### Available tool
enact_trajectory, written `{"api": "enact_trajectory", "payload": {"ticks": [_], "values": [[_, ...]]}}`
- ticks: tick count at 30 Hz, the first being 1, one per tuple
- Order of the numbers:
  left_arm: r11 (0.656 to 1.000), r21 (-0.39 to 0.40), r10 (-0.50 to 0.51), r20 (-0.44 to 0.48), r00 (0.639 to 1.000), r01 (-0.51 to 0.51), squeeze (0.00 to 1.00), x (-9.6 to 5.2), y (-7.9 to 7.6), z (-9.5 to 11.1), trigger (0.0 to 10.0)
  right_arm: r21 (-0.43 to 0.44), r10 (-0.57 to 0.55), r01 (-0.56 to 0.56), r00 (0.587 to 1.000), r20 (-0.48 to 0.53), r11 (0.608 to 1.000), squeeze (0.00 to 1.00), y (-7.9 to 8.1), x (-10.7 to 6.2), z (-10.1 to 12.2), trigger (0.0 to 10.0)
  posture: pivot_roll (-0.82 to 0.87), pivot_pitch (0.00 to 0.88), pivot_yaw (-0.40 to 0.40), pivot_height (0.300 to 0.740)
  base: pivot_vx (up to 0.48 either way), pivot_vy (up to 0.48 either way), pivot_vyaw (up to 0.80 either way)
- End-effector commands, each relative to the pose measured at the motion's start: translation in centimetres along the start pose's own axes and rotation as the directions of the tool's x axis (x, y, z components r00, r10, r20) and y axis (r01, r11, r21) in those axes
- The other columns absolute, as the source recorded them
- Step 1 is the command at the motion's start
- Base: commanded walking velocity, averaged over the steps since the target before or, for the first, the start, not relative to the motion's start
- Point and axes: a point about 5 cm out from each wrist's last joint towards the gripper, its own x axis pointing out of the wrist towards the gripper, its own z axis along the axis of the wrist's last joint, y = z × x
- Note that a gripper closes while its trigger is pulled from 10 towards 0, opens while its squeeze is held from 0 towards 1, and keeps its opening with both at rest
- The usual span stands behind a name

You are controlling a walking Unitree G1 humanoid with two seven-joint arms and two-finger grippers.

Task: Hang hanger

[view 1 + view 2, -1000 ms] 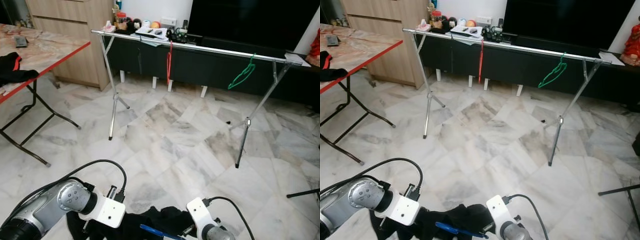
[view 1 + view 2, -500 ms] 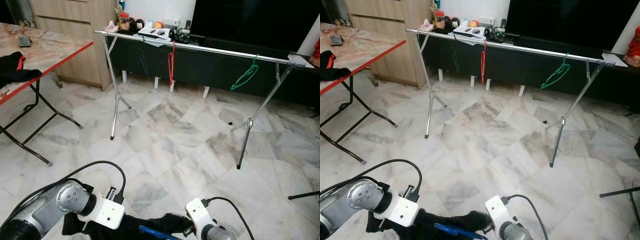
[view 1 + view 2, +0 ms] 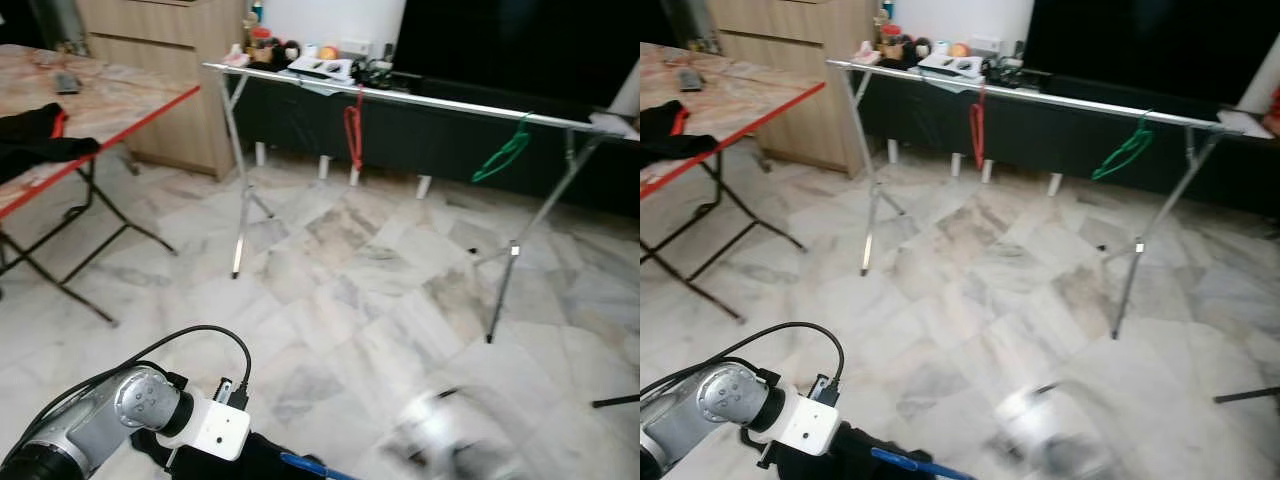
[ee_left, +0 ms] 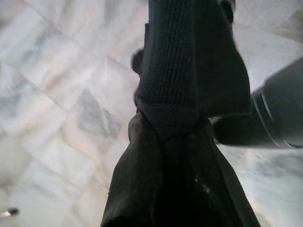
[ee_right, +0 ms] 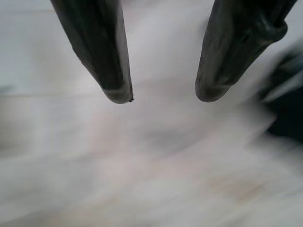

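Left tool (image 4: 189,118): pinching black garment on blue plastic hanger (image 3: 902,460) | right tool (image 5: 163,94): spread, empty | silver rail (image 3: 480,103): well ahead, long axis crosswise; right arm nearer.

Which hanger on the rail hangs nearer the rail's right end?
The green hanger. It hangs close to the rail's right legs, while the red hanger hangs towards the middle-left.

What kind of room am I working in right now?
Most likely a home living room. A marble tile floor, a long dark TV console under a big black screen, and a metal clothes rack carrying a red hanger and a green hanger all suggest it.
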Motion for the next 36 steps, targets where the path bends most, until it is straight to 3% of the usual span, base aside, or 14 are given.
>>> {"api": "enact_trajectory", "payload": {"ticks": [1, 5, 6, 7, 9, 12, 16, 17, 18, 19, 21, 32, 35, 36], "values": [[0.999, -0.027, 0.041, 0.022, 0.999, -0.040, 0.00, -0.3, 0.6, 0.2, 10.0, 0.009, 0.038, -0.040, 0.991, 0.129, 0.999, 1.00, 0.6, 0.9, 2.5, 10.0, 0.08, 0.018, -0.076, 0.740, 0.000, 0.000, 0.00], [0.998, -0.046, 0.054, 0.027, 0.998, -0.052, 0.00, -0.3, 0.8, 0.1, 10.0, -0.006, 0.063, -0.063, 0.973, 0.221, 0.998, 1.00, 0.0, 0.8, 5.0, 10.0, 0.07, 0.016, -0.074, 0.740, 0.000, 0.000, 0.00], [0.997, -0.057, 0.060, 0.031, 0.998, -0.058, 0.00, -0.2, 1.1, 0.3, 10.0, -0.032, 0.111, -0.106, 0.962, 0.250, 0.994, 0.20, 0.2, 0.9, 6.0, 10.0, 0.07, 0.020, -0.073, 0.740, 0.000, 0.000, 0.00], [0.995, -0.082, 0.067, 0.039, 0.997, -0.064, 0.00, -0.1, 1.7, 0.6, 10.0, -0.119, 0.230, -0.205, 0.937, 0.264, 0.971, 0.00, 1.4, 1.3, 7.2, 10.0, 0.07, 0.027, -0.074, 0.740, 0.000, 0.000, 0.00], [0.993, -0.104, 0.067, 0.052, 0.996, -0.062, 0.00, 0.0, 2.2, 0.9, 10.0, -0.177, 0.342, -0.306, 0.910, 0.236, 0.935, 0.00, 2.9, 1.7, 7.2, 10.0, 0.07, 0.030, -0.073, 0.740, 0.000, 0.000, 0.00], [0.986, -0.153, 0.081, 0.084, 0.993, -0.068, 0.00, 0.0, 3.5, 1.7, 10.0, -0.239, 0.525, -0.488, 0.842, 0.127, 0.840, 0.00, 5.4, 1.9, 5.6, 10.0, 0.07, 0.033, -0.071, 0.740, 0.000, 0.000, 0.00], [0.981, -0.178, 0.103, 0.112, 0.988, -0.082, 0.00, -0.1, 4.7, 2.4, 10.0, -0.272, 0.600, -0.572, 0.800, 0.028, 0.774, 0.00, 6.9, 2.0, 4.2, 10.0, 0.08, 0.037, -0.068, 0.740, 0.000, 0.000, 0.00], [0.978, -0.199, 0.086, 0.128, 0.988, -0.060, 0.00, -0.2, 5.0, 2.7, 10.0, -0.275, 0.664, -0.643, 0.748, -0.022, 0.715, 0.00, 7.6, 1.8, 3.6, 10.0, 0.08, 0.039, -0.065, 0.740, 0.000, 0.000, 0.00], [0.978, -0.199, 0.086, 0.128, 0.988, -0.060, 0.00, -0.2, 5.0, 2.7, 10.0, -0.275, 0.664, -0.643, 0.748, -0.022, 0.715, 0.00, 7.6, 1.8, 3.6, 10.0, 0.08, 0.039, -0.065, 0.740, 0.000, 0.000, 0.00], [0.974, -0.222, 0.066, 0.136, 0.988, -0.035, 0.00, -0.2, 5.2, 2.7, 10.0, -0.282, 0.701, -0.686, 0.711, -0.062, 0.671, 0.00, 8.1, 1.6, 3.3, 10.0, 0.08, 0.041, -0.064, 0.740, 0.000, 0.000, 0.00], [0.971, -0.241, 0.033, 0.128, 0.991, -0.002, 0.00, -0.1, 5.3, 2.6, 10.0, -0.297, 0.722, -0.711, 0.685, -0.094, 0.637, 0.00, 8.4, 1.6, 3.2, 10.0, 0.07, 0.042, -0.061, 0.740, 0.000, 0.000, 0.00], [0.944, -0.328, 0.017, 0.146, 0.989, 0.032, 0.00, 1.1, 6.1, 2.8, 10.0, -0.311, 0.795, -0.769, 0.603, -0.063, 0.558, 0.00, 8.9, 1.3, 4.4, 10.0, 0.08, 0.049, -0.062, 0.740, 0.000, 0.000, 0.00], [0.929, -0.368, 0.038, 0.189, 0.981, 0.035, 0.00, 1.3, 6.4, 3.1, 10.0, -0.310, 0.791, -0.765, 0.609, -0.063, 0.565, 0.00, 8.8, 1.3, 4.4, 10.0, 0.08, 0.049, -0.061, 0.740, 0.000, 0.000, 0.00], [0.911, -0.408, 0.088, 0.314, 0.945, 0.051, 0.00, 1.3, 6.8, 3.9, 10.0, -0.313, 0.790, -0.764, 0.610, -0.063, 0.564, 0.00, 8.8, 1.3, 4.6, 10.0, 0.08, 0.048, -0.059, 0.740, 0.000, 0.000, 0.00]]}}
